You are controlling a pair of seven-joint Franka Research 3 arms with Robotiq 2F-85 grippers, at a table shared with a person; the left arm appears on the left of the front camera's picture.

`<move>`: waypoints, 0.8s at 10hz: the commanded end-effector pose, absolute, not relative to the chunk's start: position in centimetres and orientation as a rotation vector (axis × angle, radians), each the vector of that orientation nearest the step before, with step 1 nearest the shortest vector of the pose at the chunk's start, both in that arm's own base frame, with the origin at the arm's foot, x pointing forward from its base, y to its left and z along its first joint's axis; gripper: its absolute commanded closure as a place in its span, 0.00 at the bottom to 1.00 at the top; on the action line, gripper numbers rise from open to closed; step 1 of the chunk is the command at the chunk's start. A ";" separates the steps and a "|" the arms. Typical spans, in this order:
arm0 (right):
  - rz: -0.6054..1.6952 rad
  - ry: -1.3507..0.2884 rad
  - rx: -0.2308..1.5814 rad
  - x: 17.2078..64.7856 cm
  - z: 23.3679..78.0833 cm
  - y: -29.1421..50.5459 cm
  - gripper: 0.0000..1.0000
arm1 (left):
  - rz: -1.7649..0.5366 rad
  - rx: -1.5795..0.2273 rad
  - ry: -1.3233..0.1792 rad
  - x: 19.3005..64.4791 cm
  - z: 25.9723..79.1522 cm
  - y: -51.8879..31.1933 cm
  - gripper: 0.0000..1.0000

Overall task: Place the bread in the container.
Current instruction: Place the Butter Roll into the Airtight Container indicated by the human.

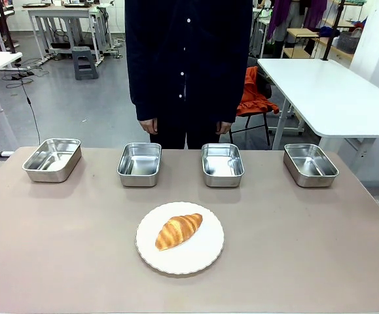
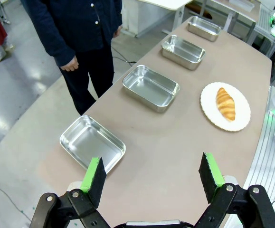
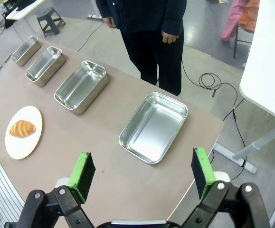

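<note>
Tan table (image 1: 58, 248): 4 trays (image 1: 139, 180) in a row, bread (image 1: 179, 231) on a plate (image 1: 205, 256); left gripper (image 2: 152, 164) and right gripper (image 3: 142, 159), well apart from it, gape empty.

The left end effector (image 2: 152, 164) is black, its two jointed fingers faced with bright green pads (image 2: 92, 175) and pinned by silver screws (image 2: 72, 194), rising from six o'clock in its wrist view. The right end effector (image 3: 141, 157) looks alike. The person (image 1: 188, 59), at twelve o'clock in the front view, wears a dark navy coat with pale buttons (image 1: 188, 20), long sleeves (image 1: 141, 78) and dark trousers.
</note>
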State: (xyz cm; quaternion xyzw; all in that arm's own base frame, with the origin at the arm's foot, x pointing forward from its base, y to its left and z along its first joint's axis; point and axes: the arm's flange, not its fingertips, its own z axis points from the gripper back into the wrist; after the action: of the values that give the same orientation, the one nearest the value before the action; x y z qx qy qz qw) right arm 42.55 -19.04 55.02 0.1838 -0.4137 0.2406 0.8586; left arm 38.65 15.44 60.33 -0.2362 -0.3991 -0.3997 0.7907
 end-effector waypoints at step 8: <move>0.521 -0.898 0.391 42.9 54.9 -19.1 0.00 | -0.864 -0.501 -0.860 38.6 60.5 15.6 0.00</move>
State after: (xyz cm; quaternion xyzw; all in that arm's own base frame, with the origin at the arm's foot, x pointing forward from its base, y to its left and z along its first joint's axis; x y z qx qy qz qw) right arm 42.55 -19.04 55.02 0.1838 -0.4137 0.2406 0.8586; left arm 38.65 15.44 60.33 -0.2362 -0.3991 -0.3997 0.7907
